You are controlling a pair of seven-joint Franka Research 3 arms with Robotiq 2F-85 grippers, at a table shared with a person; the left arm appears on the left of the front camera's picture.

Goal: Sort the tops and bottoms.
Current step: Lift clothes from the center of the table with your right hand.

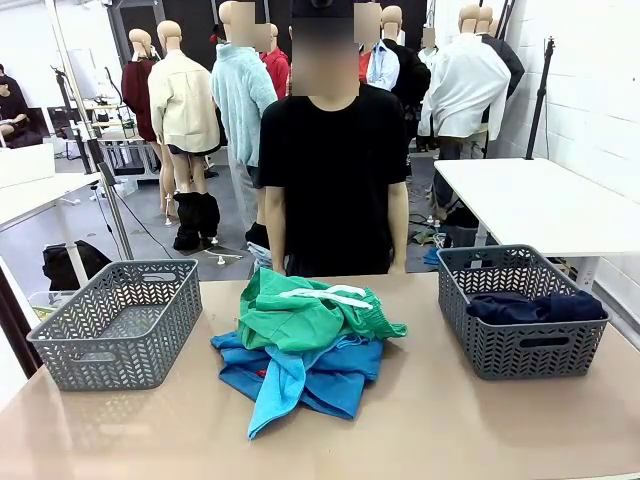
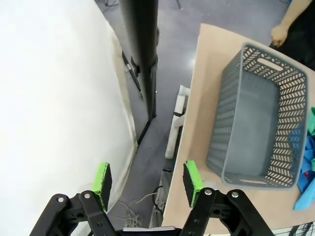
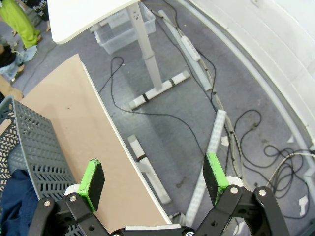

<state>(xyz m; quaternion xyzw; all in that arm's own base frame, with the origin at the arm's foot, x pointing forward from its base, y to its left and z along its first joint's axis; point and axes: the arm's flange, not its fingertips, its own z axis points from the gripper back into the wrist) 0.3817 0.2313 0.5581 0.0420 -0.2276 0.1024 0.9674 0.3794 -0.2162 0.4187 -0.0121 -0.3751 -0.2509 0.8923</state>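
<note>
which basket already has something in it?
The basket on the robot's right: the dark navy garment lies inside it. The basket on the left holds nothing.

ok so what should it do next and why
Probably bring the right gripper over the table toward the green bottoms: they lie on top of the blue tops, the navy bottoms already sit in the right basket, and its jaws stand open beyond the table edge.
</note>
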